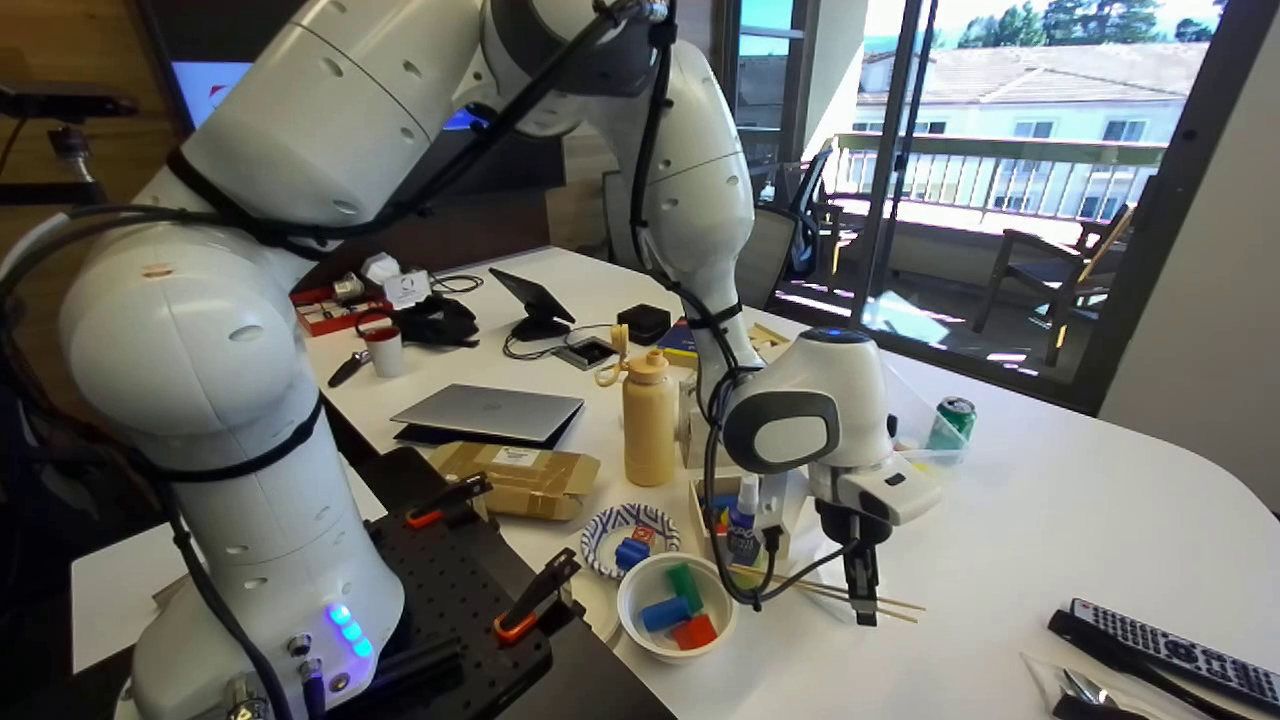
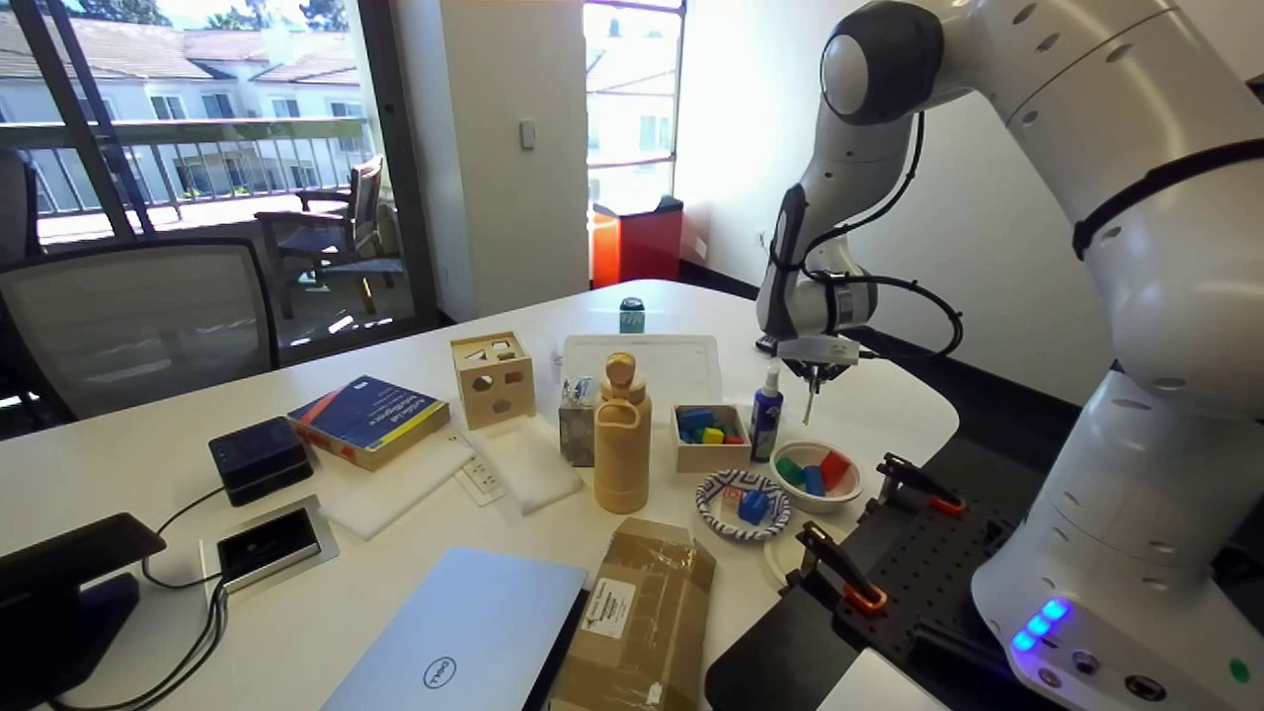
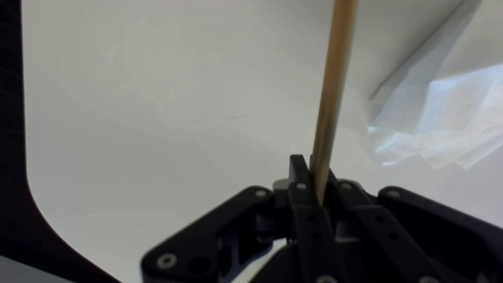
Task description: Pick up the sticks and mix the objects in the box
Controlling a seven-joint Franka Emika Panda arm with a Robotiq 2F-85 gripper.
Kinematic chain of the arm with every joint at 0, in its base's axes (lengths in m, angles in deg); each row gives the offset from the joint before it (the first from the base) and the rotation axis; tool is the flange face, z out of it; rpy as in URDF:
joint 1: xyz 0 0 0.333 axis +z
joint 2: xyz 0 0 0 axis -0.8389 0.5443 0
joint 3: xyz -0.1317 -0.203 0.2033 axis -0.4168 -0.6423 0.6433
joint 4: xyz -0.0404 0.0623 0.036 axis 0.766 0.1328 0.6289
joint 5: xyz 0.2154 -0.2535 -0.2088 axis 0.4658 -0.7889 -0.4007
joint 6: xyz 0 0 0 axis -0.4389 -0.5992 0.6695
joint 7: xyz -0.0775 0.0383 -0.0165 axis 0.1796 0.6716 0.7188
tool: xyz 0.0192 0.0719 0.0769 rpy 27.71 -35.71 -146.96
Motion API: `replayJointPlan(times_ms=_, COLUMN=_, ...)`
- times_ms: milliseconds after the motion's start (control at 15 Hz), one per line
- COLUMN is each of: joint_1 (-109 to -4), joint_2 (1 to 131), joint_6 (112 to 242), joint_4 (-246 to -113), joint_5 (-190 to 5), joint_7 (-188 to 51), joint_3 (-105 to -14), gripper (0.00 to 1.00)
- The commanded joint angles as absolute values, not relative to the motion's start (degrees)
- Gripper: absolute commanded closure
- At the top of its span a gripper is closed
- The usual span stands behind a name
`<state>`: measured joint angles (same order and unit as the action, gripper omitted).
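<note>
Table (image 1: pixel 1050 520) — 2 sticks (image 3: pixel 332 98), 1 bowl (image 1: pixel 648 580)

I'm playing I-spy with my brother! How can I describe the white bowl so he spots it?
Start at the robot arm and cross its black base plate to the white table. Past the clamps is the white bowl, beside a blue-patterned dish. Unlike the dish, it is plain white and holds red, green and blue blocks.

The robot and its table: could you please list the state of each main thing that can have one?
gripper: shut on the sticks
white bowl: holding red, green and blue pieces
sticks: gripped, outside the white bowl
laptop: lid down
tan bottle: upright
spray bottle: upright
green can: upright
base lights: lit blue
</note>
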<state>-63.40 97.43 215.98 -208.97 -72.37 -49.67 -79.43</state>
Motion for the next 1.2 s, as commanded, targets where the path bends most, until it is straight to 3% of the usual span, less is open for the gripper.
replayJointPlan(times_ms=0, joint_1=-62.39, joint_2=97.41, joint_6=217.24, joint_4=-211.14, joint_5=-72.27, joint_7=-48.46, joint_3=-80.78, gripper=0.98)
replayJointPlan(times_ms=933, joint_1=-64.11, joint_2=103.65, joint_6=218.54, joint_4=-209.38, joint_5=-68.63, joint_7=-46.20, joint_3=-79.24, gripper=0.98)
replayJointPlan(times_ms=1000, joint_1=-64.27, joint_2=103.45, joint_6=218.32, joint_4=-209.38, joint_5=-68.36, joint_7=-46.16, joint_3=-79.17, gripper=0.68)
replayJointPlan(times_ms=1133, joint_1=-64.15, joint_2=103.49, joint_6=218.30, joint_4=-209.27, joint_5=-67.96, joint_7=-45.70, joint_3=-79.25, gripper=0.60)
